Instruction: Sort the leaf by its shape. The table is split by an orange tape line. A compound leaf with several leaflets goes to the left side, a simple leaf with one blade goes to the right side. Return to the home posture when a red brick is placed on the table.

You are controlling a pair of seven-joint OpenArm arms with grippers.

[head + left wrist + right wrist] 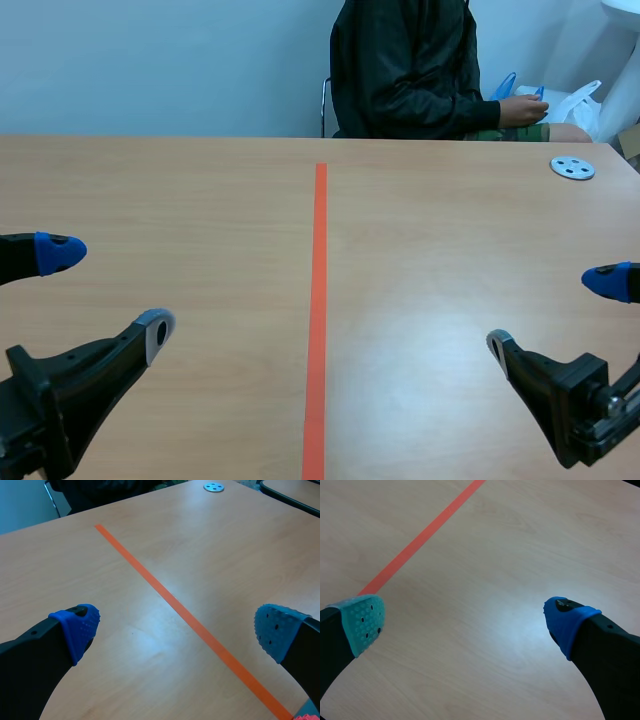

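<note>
I see no leaf and no red brick in any view. My left gripper [108,294] hangs open low over the table's left half, with bare wood between its fingers [176,630]. On the right half, my right gripper [555,310] is likewise open over bare wood [462,617]. The orange tape line [318,310] runs down the middle of the table, between the two grippers; it also shows ahead of the left gripper [165,595] and ahead of the right gripper [420,537].
A small grey disc with holes [572,167] lies at the far right of the table and shows far ahead in the left wrist view [213,487]. A person in a dark jacket [400,70] sits across the table with hands off it, by white bags [580,100].
</note>
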